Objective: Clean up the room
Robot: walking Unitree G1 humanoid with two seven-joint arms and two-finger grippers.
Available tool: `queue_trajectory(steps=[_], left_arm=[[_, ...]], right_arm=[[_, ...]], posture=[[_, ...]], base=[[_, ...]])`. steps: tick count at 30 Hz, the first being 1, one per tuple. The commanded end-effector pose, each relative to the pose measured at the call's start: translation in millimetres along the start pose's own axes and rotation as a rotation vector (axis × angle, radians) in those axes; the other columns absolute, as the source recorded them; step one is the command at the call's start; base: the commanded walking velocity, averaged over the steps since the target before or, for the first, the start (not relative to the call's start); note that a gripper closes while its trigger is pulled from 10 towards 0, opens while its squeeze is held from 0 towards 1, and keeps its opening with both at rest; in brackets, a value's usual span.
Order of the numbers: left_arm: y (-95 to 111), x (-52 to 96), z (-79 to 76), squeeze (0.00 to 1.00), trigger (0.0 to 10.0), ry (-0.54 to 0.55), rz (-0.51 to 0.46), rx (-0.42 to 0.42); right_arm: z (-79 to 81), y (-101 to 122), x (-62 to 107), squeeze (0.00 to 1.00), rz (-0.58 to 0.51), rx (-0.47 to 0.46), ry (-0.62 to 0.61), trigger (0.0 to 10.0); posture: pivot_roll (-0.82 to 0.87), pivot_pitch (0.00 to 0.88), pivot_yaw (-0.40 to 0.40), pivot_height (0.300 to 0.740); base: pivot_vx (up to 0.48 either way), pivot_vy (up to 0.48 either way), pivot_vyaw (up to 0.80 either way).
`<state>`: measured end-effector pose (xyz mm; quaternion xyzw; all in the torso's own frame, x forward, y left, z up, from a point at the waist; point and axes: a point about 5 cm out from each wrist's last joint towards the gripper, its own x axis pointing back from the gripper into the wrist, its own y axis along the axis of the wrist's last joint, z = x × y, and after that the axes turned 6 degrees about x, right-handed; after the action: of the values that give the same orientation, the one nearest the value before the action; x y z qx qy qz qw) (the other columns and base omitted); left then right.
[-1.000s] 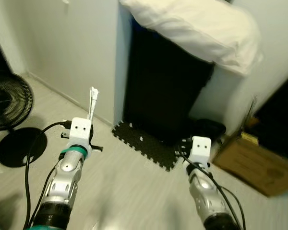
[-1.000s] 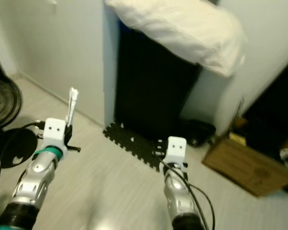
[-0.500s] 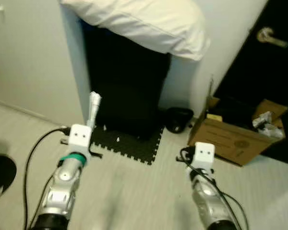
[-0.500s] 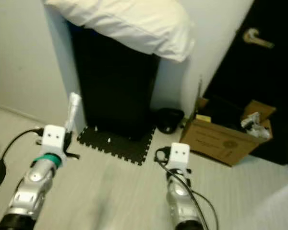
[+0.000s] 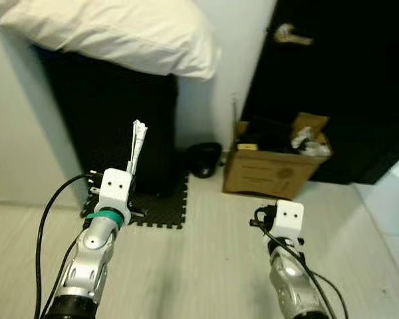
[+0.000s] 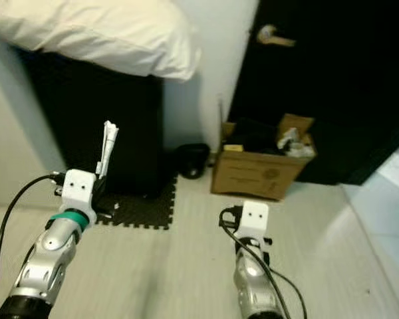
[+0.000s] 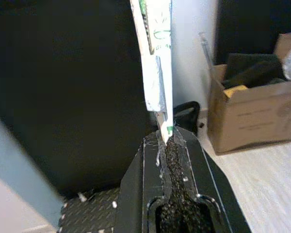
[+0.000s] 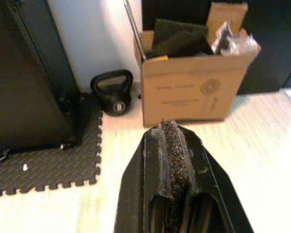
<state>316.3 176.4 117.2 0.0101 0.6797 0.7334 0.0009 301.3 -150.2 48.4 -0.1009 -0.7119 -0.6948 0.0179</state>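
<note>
A pale wood-look floor (image 5: 206,266) runs to a white wall (image 5: 233,60) beside a dark door (image 5: 332,80) with a metal handle (image 5: 284,33), while a black cabinet (image 5: 113,126), perhaps a speaker, stands on a black foam mat (image 8: 43,167) under a white pillow (image 5: 113,33).

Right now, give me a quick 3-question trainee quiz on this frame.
1. True or false: the left gripper is shut on a flattened paper wrapper.
2. What sits on the floor between the black cabinet and the cardboard box? A) a shoe B) a kettlebell C) a fan
3. Fill in: lying on top of the black cabinet is a white ____.

Key
1. True. The wrapper stands up from between the closed fingers.
2. B. The kettlebell stands beside the foam mat.
3. pillow.
</note>
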Motion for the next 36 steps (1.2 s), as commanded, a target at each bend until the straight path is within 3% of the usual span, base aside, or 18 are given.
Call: queue_trajectory(steps=[1, 12, 24, 36], left_arm=[[-5.1, 3.5, -0.7, 0.00, 10.0, -0.002, 0.008, 0.010], [-4.6, 8.6, 8.5, 0.00, 10.0, 0.002, 0.000, 0.042], [-1.9, 7.5, 5.0, 0.00, 10.0, -0.016, -0.024, 0.074], [-1.3, 9.2, 0.6, 0.00, 10.0, -0.063, -0.024, 0.120]], right_arm=[[-1.9, -3.5, 2.3, 0.00, 0.007, 0.020, 0.005, 10.0], [0.2, -2.9, 2.2, 0.00, 0.002, 0.036, 0.029, 10.0], [1.2, -3.3, 3.3, 0.00, 0.002, 0.019, 0.038, 10.0], [2.4, -4.2, 3.6, 0.00, 0.010, -0.012, 0.064, 10.0]], posture=[[0.10, 0.000, 0.030, 0.740], [0.11, 0.000, 0.012, 0.740], [0.10, 0.000, 0.011, 0.740], [0.10, 0.000, 0.008, 0.740]], base=[[0.000, 0.000, -0.80], [0.000, 0.000, -0.80], [0.000, 0.000, -0.80], [0.103, 0.000, 0.00]])
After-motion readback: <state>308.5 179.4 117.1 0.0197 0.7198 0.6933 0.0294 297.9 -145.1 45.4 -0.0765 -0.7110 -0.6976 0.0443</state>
